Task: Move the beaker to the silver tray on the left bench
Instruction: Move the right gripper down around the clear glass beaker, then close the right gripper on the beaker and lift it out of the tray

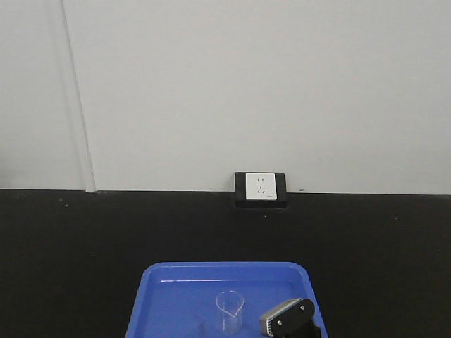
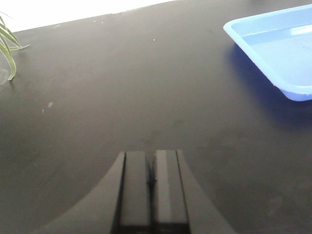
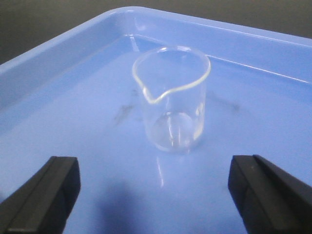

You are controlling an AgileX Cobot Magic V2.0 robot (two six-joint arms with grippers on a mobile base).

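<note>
A: Where is the beaker (image 3: pixel 171 97) standing?

B: Inside the blue tray (image 1: pixel 162 282), upright on the tray floor. From the front camera it sits about midway between the tray's left and right rims, in the nearer part. It looks empty, and its pour spout faces the right wrist camera.

A: And the right end effector (image 3: pixel 156 195)?

B: It is spread wide and has hold of nothing. Its two black fingers (image 3: pixel 44 195) show at the lower corners of the right wrist view, low over the tray floor. The beaker stands ahead of them, in line with the gap between them, and neither finger touches the glass. From the front, the end effector sits just right of the beaker, over the tray's near right corner.

A: What about the left end effector (image 2: pixel 152 185)?

B: It is out over the bare black worktop (image 2: pixel 122 97), to the left of the tray. Its fingers are pressed together with only a thin seam between them, and nothing is gripped.

A: What does the tray itself rest on?

B: It rests on the same black worktop. Behind the tray, where the worktop meets the white wall (image 1: pixel 211 84), there is a wall socket (image 1: pixel 261 186) in a black frame. A few green leaves (image 2: pixel 7 48) show at the left edge of the left wrist view, well apart from the tray.
</note>
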